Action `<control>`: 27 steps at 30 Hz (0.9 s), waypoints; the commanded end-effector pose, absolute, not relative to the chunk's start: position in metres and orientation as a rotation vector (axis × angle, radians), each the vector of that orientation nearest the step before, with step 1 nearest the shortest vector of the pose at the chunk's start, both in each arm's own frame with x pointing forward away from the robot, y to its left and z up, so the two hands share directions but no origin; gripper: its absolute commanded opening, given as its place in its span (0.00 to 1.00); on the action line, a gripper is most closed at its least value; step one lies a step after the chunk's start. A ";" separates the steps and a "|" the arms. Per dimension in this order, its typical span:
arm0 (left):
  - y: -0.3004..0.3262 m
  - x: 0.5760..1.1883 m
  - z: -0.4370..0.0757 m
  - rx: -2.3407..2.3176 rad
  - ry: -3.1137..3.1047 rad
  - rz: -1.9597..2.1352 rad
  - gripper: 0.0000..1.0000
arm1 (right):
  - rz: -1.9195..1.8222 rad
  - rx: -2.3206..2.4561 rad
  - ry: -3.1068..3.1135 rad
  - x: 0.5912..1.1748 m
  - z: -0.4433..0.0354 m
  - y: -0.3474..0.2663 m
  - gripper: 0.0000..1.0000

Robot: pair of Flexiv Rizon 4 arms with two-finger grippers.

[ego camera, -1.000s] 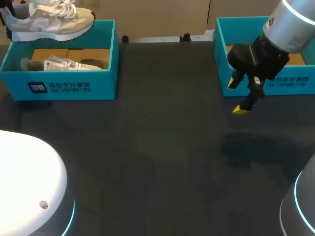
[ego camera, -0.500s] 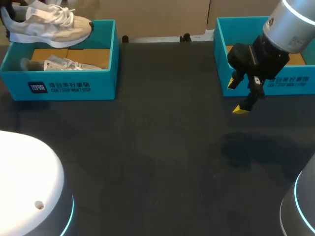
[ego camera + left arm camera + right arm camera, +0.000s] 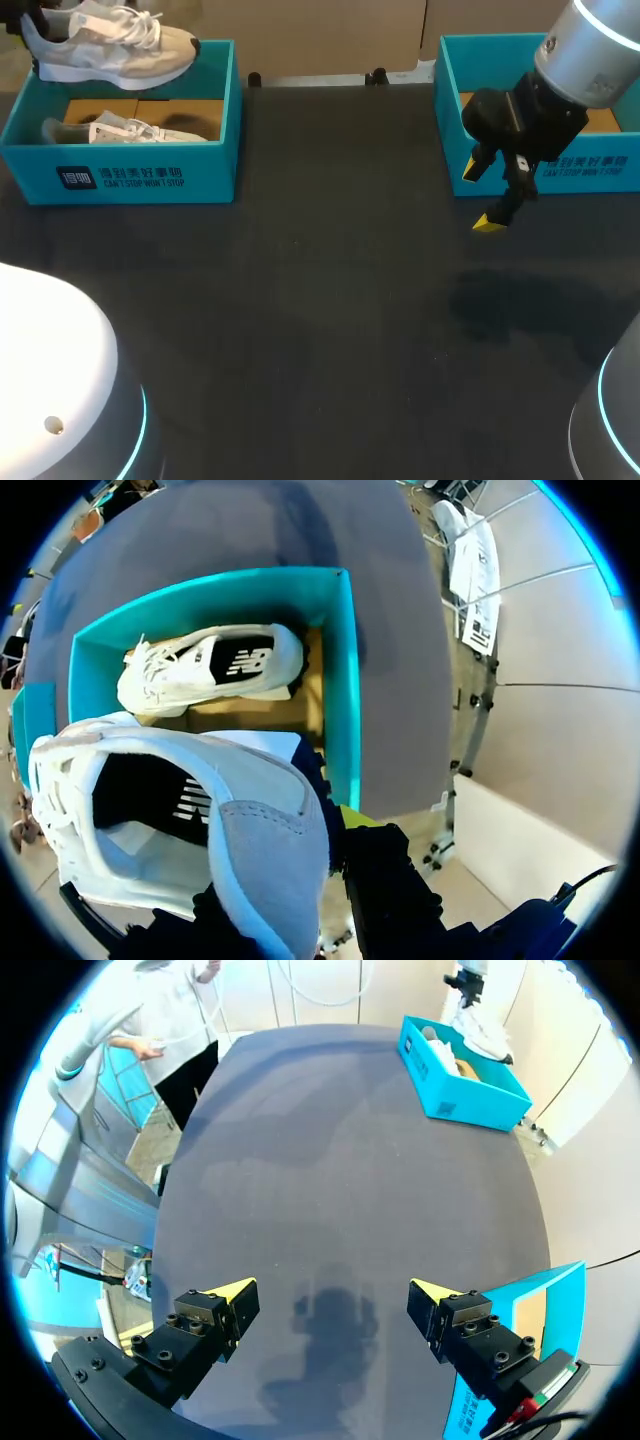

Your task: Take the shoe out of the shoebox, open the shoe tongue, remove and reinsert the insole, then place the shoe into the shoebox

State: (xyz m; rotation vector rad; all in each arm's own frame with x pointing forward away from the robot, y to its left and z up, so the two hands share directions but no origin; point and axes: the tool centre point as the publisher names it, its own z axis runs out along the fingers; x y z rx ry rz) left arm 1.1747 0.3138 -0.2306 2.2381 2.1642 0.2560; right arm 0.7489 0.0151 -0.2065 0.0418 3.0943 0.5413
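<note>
A pale grey-and-white shoe (image 3: 110, 48) hangs above the left teal shoebox (image 3: 150, 172) at the table's far left. My left gripper (image 3: 322, 842) is shut on its heel, one yellow tip (image 3: 356, 817) showing beside the heel collar. The shoe (image 3: 180, 815) fills the space ahead of the fingers, its opening facing the camera. A second matching shoe (image 3: 130, 130) stands upright in the box (image 3: 342, 680), also seen as a shoe (image 3: 205, 668) under the held one. My right gripper (image 3: 482, 196) hovers open and empty in front of the right teal box (image 3: 560, 172); its fingers (image 3: 232, 1295) stand wide apart.
The right teal box (image 3: 520, 1330) stands close beside my right gripper. Dark table surface (image 3: 330, 300) stretches between the two boxes. My arm bases rise at the near left and near right corners.
The held shoe drifted a little left and down, then back right above the left box. My right arm has kept still.
</note>
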 end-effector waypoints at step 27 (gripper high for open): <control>0.305 1.175 -0.291 2.295 2.148 0.187 0.00 | 0.538 0.042 3.094 0.749 -0.207 0.015 1.00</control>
